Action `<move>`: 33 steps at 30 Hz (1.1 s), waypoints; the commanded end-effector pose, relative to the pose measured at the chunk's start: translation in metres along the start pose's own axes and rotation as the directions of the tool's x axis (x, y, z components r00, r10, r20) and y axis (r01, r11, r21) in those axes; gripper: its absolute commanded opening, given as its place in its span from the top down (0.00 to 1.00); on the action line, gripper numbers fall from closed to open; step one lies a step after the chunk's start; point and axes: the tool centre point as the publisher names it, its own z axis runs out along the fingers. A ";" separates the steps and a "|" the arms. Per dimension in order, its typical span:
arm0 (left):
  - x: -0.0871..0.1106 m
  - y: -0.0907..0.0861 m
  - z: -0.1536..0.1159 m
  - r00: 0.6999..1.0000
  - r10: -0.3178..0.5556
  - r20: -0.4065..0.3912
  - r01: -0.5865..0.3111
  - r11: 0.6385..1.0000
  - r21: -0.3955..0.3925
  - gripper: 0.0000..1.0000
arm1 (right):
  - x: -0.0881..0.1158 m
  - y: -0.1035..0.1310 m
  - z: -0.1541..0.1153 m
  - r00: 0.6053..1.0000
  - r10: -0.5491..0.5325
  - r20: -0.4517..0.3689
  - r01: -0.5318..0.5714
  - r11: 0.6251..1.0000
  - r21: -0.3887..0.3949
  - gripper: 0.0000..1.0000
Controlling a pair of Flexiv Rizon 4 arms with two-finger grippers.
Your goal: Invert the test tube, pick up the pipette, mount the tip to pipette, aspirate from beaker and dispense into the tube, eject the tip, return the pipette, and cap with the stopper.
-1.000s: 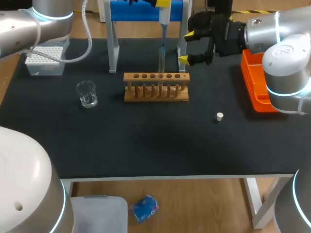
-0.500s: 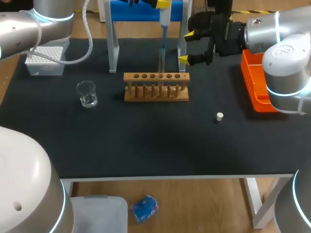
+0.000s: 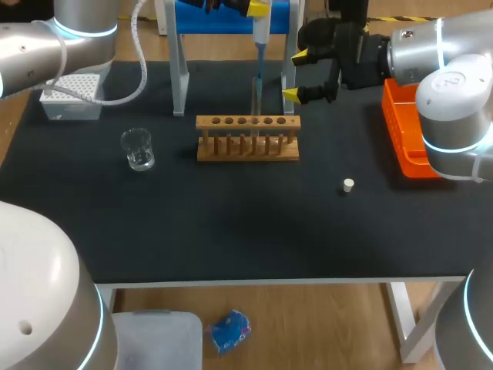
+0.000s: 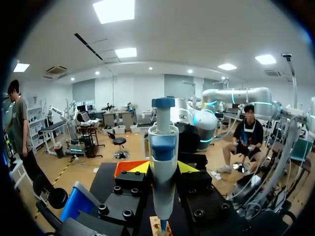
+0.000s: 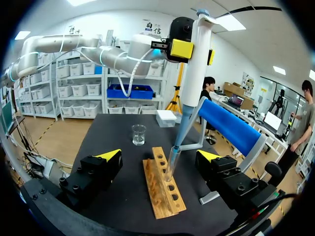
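My left gripper [image 3: 259,8] is high at the back, shut on the white and blue pipette [image 3: 260,46]. The pipette [image 4: 163,162] stands upright between its yellow fingers. Its blue tip reaches down into a clear test tube [image 3: 256,99] that stands in the wooden rack [image 3: 246,140]. In the right wrist view the pipette [image 5: 194,73] meets the tube [image 5: 171,167] in the rack [image 5: 162,191] ahead of my right gripper [image 5: 160,155]. The right gripper [image 3: 297,75] stands open and empty just right of the tube. A small white stopper [image 3: 348,184] lies on the mat right of the rack.
A glass beaker [image 3: 139,149] stands left of the rack, and a white tip box [image 3: 73,94] sits at the back left. A blue-topped stand [image 3: 231,15] rises behind the rack. An orange tray [image 3: 404,135] lies at the right edge.
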 end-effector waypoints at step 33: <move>-0.002 0.011 0.002 1.000 0.004 0.007 -0.004 1.000 0.000 1.00 | 0.000 0.000 0.000 1.000 0.000 -0.001 0.000 1.000 -0.001 0.00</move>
